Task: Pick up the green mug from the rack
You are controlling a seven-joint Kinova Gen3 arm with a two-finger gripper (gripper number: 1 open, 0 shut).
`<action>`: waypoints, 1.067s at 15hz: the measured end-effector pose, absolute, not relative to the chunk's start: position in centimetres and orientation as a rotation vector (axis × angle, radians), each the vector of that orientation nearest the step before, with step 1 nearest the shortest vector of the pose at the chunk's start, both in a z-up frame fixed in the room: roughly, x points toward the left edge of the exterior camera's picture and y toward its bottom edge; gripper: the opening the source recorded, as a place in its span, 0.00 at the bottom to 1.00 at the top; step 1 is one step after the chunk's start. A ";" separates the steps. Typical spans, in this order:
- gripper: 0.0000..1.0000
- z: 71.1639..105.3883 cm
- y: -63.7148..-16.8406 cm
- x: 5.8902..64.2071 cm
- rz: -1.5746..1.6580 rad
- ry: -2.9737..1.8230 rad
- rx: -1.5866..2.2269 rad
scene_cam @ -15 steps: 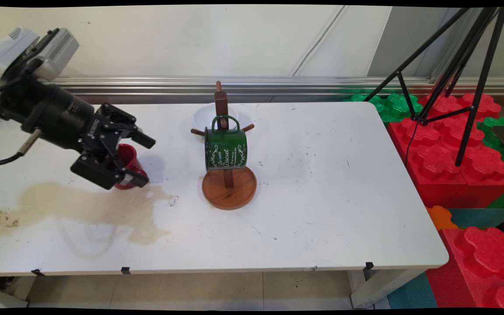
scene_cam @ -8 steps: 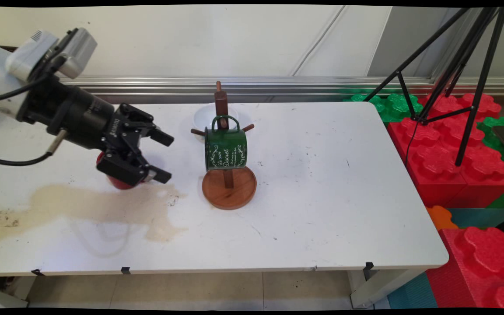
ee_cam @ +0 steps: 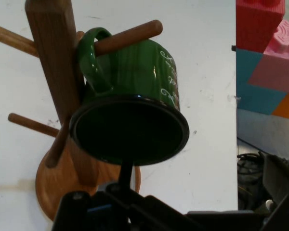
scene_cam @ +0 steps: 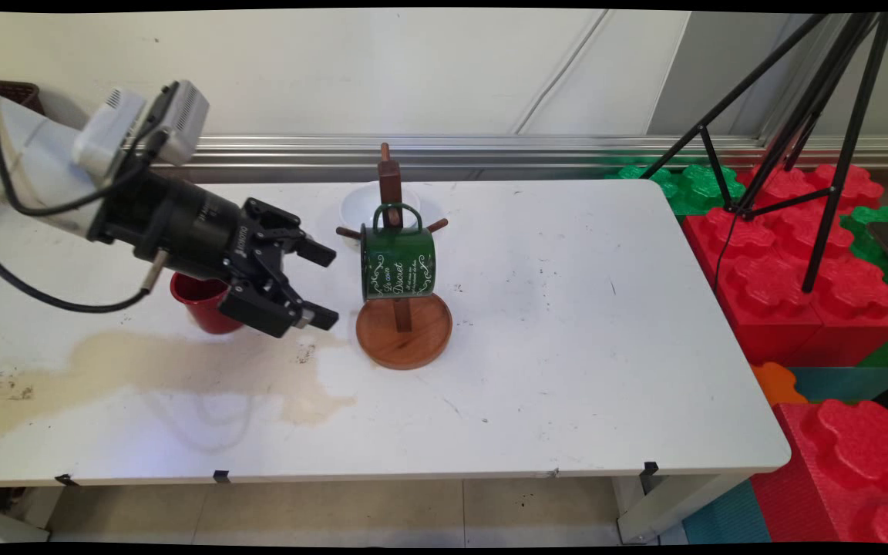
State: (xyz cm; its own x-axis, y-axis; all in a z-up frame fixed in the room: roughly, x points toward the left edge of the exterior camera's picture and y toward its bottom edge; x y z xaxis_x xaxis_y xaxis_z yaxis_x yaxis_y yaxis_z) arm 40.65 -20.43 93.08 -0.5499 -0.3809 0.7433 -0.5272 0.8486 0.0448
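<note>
Hanging green mug (scene_cam: 397, 263) beside spread tool (scene_cam: 321, 284)

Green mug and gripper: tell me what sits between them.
Nothing; in the main view only bare table separates the open gripper from the green mug hanging on the wooden rack.

The white arm (scene_cam: 20, 166) reaches in from the left, its black wrist angled down and to the right. The gripper (scene_cam: 321, 284) hovers low with nothing between its two black fingers (scene_cam: 316, 251), which are spread wide apart, one above the other.
</note>
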 end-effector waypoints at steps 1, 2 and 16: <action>1.00 92.8 -20.5 40.5 0.235 -2.214 0.656; 1.00 92.5 -20.6 40.3 0.238 -2.209 0.656; 1.00 89.8 -21.5 37.9 0.288 -2.094 0.686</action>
State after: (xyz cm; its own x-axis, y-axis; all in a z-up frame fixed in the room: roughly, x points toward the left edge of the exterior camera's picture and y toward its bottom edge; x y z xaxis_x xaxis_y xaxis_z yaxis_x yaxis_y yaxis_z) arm 37.94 -21.48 89.82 -0.4535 -0.3641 0.8135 -0.5703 0.8200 0.0491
